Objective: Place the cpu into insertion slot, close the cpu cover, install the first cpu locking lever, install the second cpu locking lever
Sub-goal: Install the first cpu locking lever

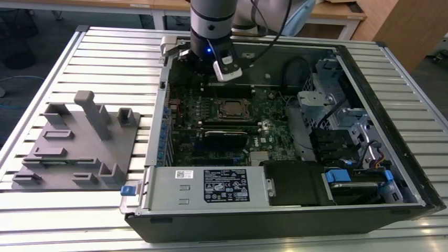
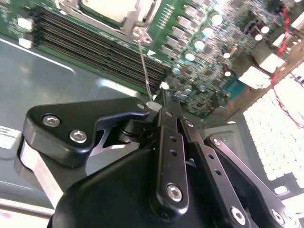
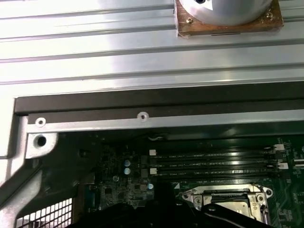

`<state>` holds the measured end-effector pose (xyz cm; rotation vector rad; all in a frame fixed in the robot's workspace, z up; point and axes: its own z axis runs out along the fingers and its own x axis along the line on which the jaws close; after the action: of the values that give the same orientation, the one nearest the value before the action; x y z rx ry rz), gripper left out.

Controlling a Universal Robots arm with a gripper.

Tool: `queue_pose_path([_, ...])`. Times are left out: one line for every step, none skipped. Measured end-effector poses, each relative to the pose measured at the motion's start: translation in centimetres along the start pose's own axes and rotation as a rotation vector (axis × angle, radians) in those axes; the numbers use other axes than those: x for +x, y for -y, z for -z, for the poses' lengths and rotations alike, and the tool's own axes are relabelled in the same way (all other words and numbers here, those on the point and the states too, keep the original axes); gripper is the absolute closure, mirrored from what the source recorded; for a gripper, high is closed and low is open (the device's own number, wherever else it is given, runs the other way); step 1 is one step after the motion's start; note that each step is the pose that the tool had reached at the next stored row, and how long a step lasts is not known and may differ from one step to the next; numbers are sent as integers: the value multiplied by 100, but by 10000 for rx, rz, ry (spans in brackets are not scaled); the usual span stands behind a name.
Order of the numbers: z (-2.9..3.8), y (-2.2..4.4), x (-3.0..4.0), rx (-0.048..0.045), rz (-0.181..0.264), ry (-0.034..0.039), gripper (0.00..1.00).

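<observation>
- Exterior view: one open computer case (image 1: 280,226) is seen lying on one slatted metal bench (image 1: 105,58), and one arm (image 1: 210,21) is seen reaching into the case's far end.
- One cpu (image 1: 234,109) is seated in the one insertion slot (image 3: 257,202), mid-board inside the case. One cpu cover (image 2: 145,14) is laid flat around its top.
- In the second wrist view, one gripper (image 2: 159,102) is shown pressed together on the tip of one thin cpu locking lever (image 2: 145,66), which is held aslant, up from the slot's corner.
- One grey fixture block (image 1: 77,142) is set on the bench just beside the case, on the exterior view's left.
- Beyond the case, wooden desks (image 1: 336,13) and dark floor (image 1: 35,37) are seen.
</observation>
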<state>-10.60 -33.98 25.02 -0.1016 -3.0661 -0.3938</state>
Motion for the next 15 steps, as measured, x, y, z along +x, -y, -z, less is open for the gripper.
queue_pose_path([1,-2,-32,0,1,0,90])
queue_pose_path([1,-4,-64,0,1,0,90])
queue_pose_path([2,-7,-98,0,0,0,90])
queue_pose_path([2,-9,-134,0,-1,0,90])
queue_pose_path([3,-11,-172,0,0,0,90])
queue_pose_path([4,-14,-212,0,0,-1,90])
queue_pose_path([5,-17,-253,1,0,-2,90])
queue_pose_path([6,-19,-291,0,0,-2,90])
queue_pose_path([6,-22,-329,0,0,-2,90])
queue_pose_path([7,-24,-363,1,-1,-2,90])
queue_pose_path([7,-26,-387,0,-1,-3,90])
queue_pose_path([8,-25,-394,1,0,-3,90])
queue_pose_path([8,-25,-395,0,0,-2,90])
queue_pose_path([8,-25,-395,1,-1,-2,90])
queue_pose_path([7,-26,-395,-1,-1,-2,90])
